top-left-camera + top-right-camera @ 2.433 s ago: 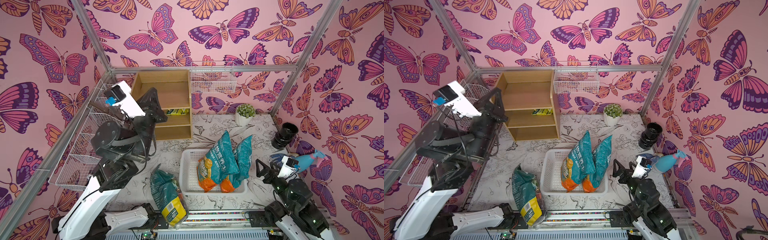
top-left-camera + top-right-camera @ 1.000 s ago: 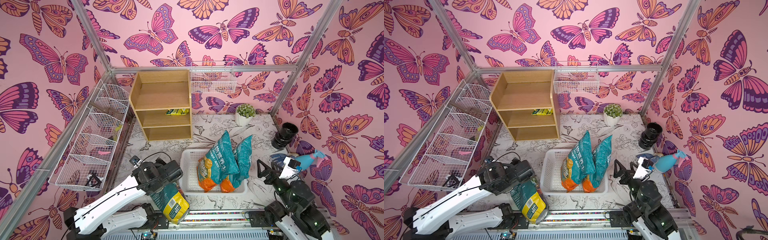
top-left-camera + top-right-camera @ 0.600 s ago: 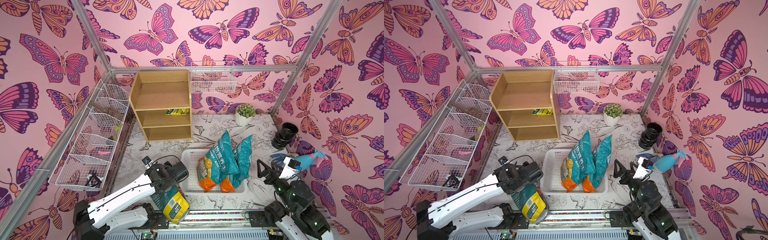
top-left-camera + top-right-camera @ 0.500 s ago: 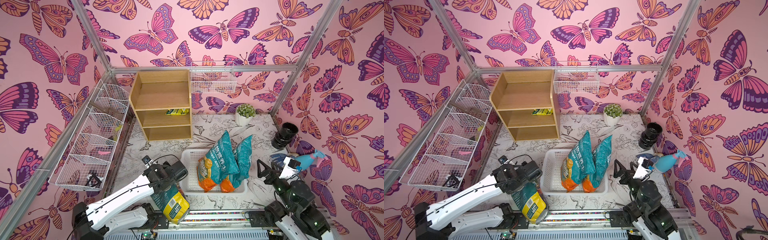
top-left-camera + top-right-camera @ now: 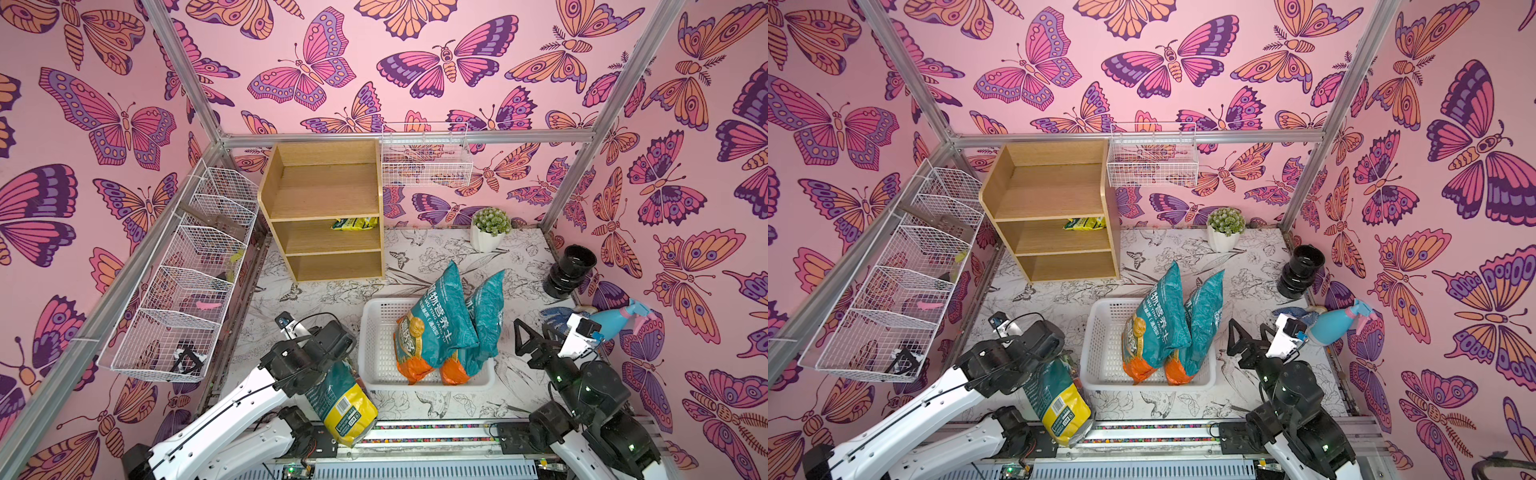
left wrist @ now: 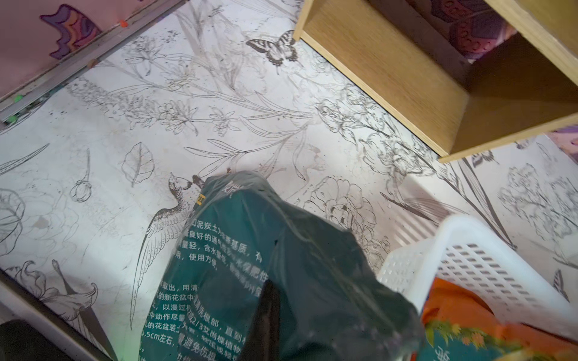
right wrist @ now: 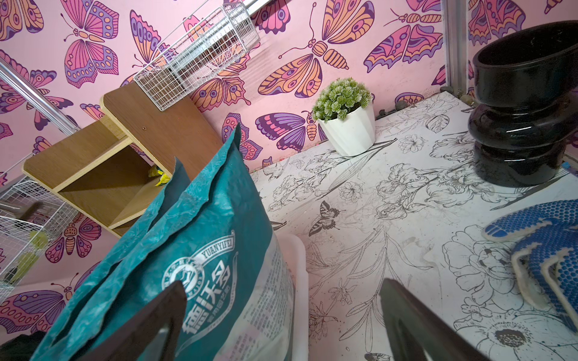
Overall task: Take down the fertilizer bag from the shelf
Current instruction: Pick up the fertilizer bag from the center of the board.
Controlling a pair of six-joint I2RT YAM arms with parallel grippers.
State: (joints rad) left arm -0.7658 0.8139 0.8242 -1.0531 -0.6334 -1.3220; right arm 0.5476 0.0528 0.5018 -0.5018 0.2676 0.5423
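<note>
shelf: light-wood three-tier unit (image 5: 328, 195) at the back of the table (image 5: 436, 257), against the butterfly wall
yellow fertilizer bag: sitting on the middle tier (image 5: 355, 223), over at the right end near the side panel – you can see it in both top views (image 5: 1084, 223)
top and bottom tiers: bare wood, as far as they show
left gripper: fingers pressed together (image 6: 269, 300), low at the front of the table right on top of the dark green bag – can't tell if it's pinched any plastic
dark green bag: yellow bottom end (image 5: 340, 399), lying on the table just beside the white basket, well apart from the shelf
right gripper: fingers spread wide (image 5: 531, 328), holding nothing, hanging just beside the basket's right side
white basket: (image 5: 376, 332) middle of the table, two teal bags (image 5: 440, 324) with orange bottoms leaning in it
potted plant: white pot (image 5: 490, 226) at the back, right of the shelf
black pot: (image 5: 571, 270) by the right wall
spray bottle: blue with pink trigger (image 5: 619, 318), near the right arm
blue glove: on the table (image 7: 544, 237) near the black pot
</note>
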